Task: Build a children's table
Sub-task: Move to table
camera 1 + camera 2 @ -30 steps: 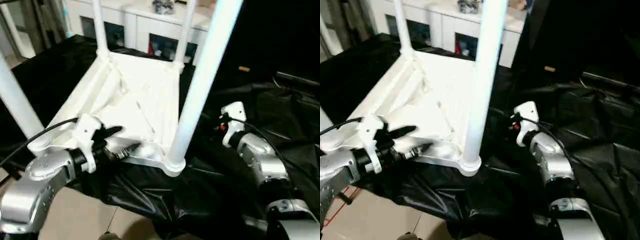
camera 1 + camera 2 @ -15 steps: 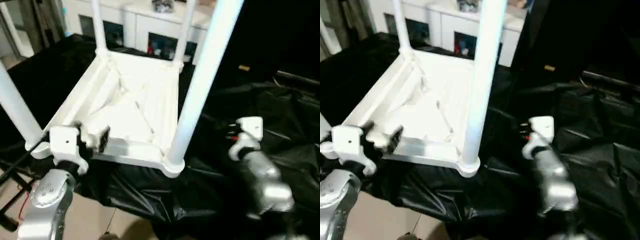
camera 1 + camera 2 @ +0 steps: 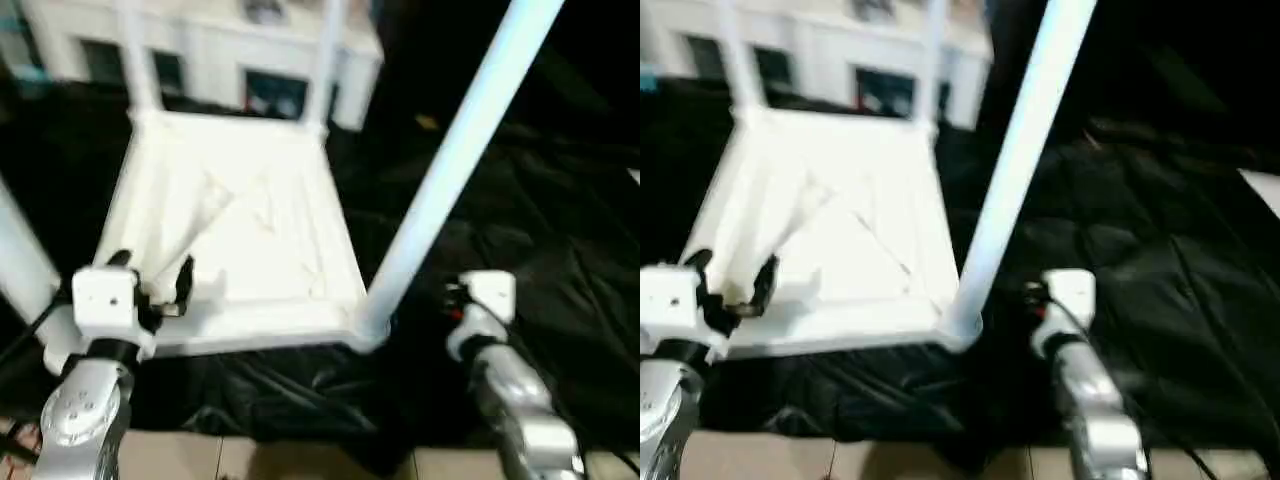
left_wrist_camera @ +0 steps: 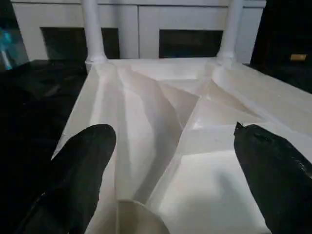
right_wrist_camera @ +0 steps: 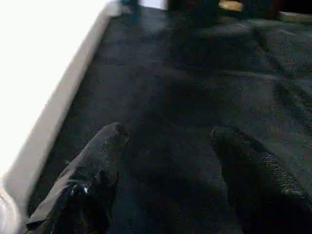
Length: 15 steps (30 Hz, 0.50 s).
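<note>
Where the black plastic sheet (image 3: 560, 230) covers the worktop, the white plastic rectangular tabletop (image 3: 235, 225) lies ribbed underside up, all four long white tapered tube legs (image 3: 450, 170) standing in its rounded corner sockets. Since a second ago the left tool (image 4: 170, 170) has shifted sideways at the near rim, still spread wide; the right tool (image 5: 165, 161) has drawn back over the sheet, part-spread and empty. The right arm withdrawing suggests assembly is finished, short of turning the table upright.
</note>
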### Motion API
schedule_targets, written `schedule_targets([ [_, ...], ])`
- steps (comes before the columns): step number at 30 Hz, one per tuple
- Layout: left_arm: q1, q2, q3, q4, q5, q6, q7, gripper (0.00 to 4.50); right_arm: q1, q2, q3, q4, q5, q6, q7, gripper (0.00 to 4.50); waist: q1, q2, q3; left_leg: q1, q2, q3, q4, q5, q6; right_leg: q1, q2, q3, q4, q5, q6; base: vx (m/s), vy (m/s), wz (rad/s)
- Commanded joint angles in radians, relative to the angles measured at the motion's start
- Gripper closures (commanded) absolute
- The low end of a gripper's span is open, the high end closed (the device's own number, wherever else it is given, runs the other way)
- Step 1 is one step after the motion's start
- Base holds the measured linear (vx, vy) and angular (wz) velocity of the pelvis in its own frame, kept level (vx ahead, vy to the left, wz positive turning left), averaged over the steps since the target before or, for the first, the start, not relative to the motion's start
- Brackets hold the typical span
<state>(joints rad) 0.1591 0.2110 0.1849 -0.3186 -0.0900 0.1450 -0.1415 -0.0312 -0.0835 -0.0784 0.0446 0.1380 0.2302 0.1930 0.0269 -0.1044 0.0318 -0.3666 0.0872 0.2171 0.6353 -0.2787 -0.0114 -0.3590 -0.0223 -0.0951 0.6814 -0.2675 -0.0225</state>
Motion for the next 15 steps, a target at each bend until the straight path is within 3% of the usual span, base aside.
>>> schedule_targets([
  [1,0.015,-0.019,0.010,-0.028,0.018,-0.015,0.036,0.07,-0.006,-0.038,-0.056,0.002,0.011,-0.015,0.003,1.35,-0.016,0.045,-0.060,0.103,0.235,-0.216,-0.126,0.593,-0.294,-0.027,-0.086,0.043,-0.005,0.049,-0.003,-0.045,0.035,-0.20],
  [2,0.021,-0.023,0.018,-0.031,0.022,-0.018,0.048,0.07,-0.011,-0.050,-0.065,0.009,0.009,-0.025,0.008,1.35,-0.009,0.046,-0.049,0.060,0.202,-0.201,-0.132,0.550,-0.225,0.004,-0.091,0.055,-0.035,0.027,0.021,-0.069,-0.002,-0.23],
  [3,0.049,-0.028,0.032,-0.034,0.018,-0.053,0.048,0.07,-0.037,-0.086,-0.090,0.041,0.008,-0.040,0.019,1.35,-0.002,0.033,-0.045,0.043,0.158,-0.174,-0.123,0.424,-0.214,0.033,-0.100,0.070,-0.085,0.086,0.035,-0.069,-0.002,-0.23],
  [4,0.075,-0.027,0.035,-0.035,0.010,-0.102,0.029,0.07,-0.055,-0.113,-0.105,0.065,0.007,-0.052,0.031,1.35,-0.003,0.025,-0.050,0.045,0.132,-0.163,-0.102,0.359,-0.216,0.041,-0.111,0.078,-0.106,0.151,0.034,-0.089,-0.061,-0.17],
  [5,0.095,-0.033,0.032,-0.040,-0.001,-0.139,0.010,0.07,-0.069,-0.138,-0.112,0.083,0.010,-0.061,0.047,1.35,0.000,0.022,-0.039,0.011,0.110,-0.135,-0.102,0.177,-0.202,0.064,-0.143,0.085,-0.127,0.179,0.025,-0.115,-0.117,-0.17],
  [6,0.105,-0.038,0.030,-0.045,-0.014,-0.154,-0.001,0.02,-0.073,-0.150,-0.114,0.085,0.026,-0.060,0.077,1.18,0.018,0.020,-0.028,-0.006,0.114,-0.114,-0.106,0.011,-0.138,0.064,-0.182,0.097,-0.146,0.145,0.024,-0.115,-0.117,-0.17],
  [7,0.119,-0.049,0.034,-0.042,-0.031,-0.173,-0.008,0.00,-0.074,-0.169,-0.109,0.080,0.053,-0.054,0.135,1.08,0.022,0.012,-0.028,-0.005,0.123,-0.111,-0.105,-0.058,-0.103,0.062,-0.186,0.099,-0.149,0.099,0.006,-0.125,-0.133,-0.11],
  [8,0.140,-0.064,0.042,-0.032,-0.053,-0.197,-0.016,0.00,-0.072,-0.196,-0.099,0.070,0.091,-0.042,0.226,1.02,0.036,0.009,-0.016,0.008,0.135,-0.107,-0.115,-0.196,-0.056,0.048,-0.180,0.098,-0.165,-0.073,-0.035,-0.101,-0.110,-0.07],
  [9,0.159,-0.079,0.043,-0.018,-0.072,-0.214,-0.024,0.00,-0.071,-0.226,-0.090,0.066,0.131,-0.031,0.324,0.96,0.038,0.008,-0.005,0.005,0.150,-0.112,-0.127,-0.290,-0.031,0.048,-0.182,0.097,-0.176,-0.249,-0.068,-0.101,-0.110,-0.07],
  [10,0.159,-0.079,0.043,-0.018,-0.072,-0.214,-0.024,0.00,-0.071,-0.226,-0.090,0.066,0.131,-0.031,0.324,0.96,0.042,0.014,-0.002,0.007,0.154,-0.114,-0.130,-0.314,-0.038,0.045,-0.180,0.094,-0.180,-0.315,-0.076,-0.098,-0.086,-0.11],
  [12,0.188,-0.075,0.024,-0.039,-0.048,-0.229,-0.021,0.00,-0.050,-0.276,-0.066,0.040,0.162,-0.010,0.423,0.67,0.046,0.015,0.002,0.015,0.163,-0.116,-0.136,-0.367,-0.074,0.033,-0.174,0.084,-0.188,-0.417,-0.077,-0.101,-0.072,-0.11],
  [14,0.195,-0.074,0.021,-0.047,-0.047,-0.229,-0.020,0.00,-0.042,-0.285,-0.058,0.025,0.170,-0.004,0.446,0.57,0.059,0.012,0.002,0.023,0.165,-0.108,-0.137,-0.355,-0.082,0.027,-0.171,0.087,-0.188,-0.411,-0.066,-0.036,-0.029,-0.02],
  [15,0.202,-0.076,0.016,-0.050,-0.039,-0.229,-0.013,0.00,-0.032,-0.297,-0.050,0.006,0.187,0.001,0.472,0.50,0.066,0.017,-0.002,0.023,0.165,-0.106,-0.138,-0.318,-0.075,0.030,-0.169,0.087,-0.183,-0.364,-0.068,0.000,0.000,0.00],
])
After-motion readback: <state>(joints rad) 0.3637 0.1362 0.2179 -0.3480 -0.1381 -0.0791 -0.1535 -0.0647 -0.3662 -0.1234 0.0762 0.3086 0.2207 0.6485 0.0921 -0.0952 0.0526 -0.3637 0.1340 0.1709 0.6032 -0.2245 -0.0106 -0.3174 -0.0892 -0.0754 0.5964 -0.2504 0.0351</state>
